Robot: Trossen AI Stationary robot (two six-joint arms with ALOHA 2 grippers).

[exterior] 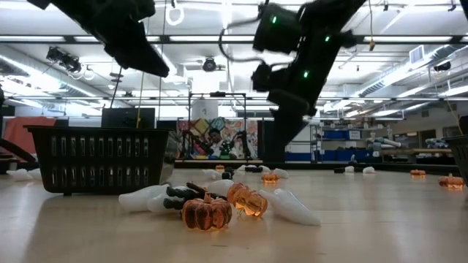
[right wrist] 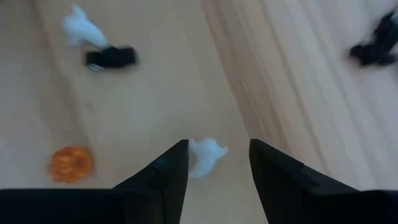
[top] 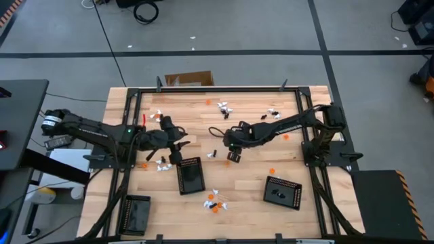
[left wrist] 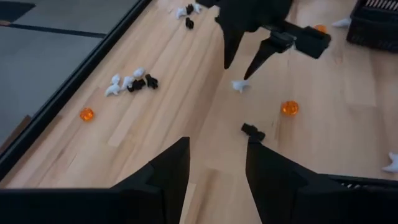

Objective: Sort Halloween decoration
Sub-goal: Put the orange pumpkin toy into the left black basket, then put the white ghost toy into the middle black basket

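I hover my right gripper (right wrist: 217, 163), fingers parted, over a white ghost (right wrist: 207, 155) at table centre, poised to grab it; my left gripper (left wrist: 216, 163), also parted and empty, waits at nine o'clock

Glossy translucent pumpkins (exterior: 207, 212), matt wooden table (top: 244, 176)

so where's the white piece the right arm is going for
In the right wrist view the white piece lies on the wooden table between the open fingers of the right pincer, not yet gripped, with an orange pumpkin off to one side.
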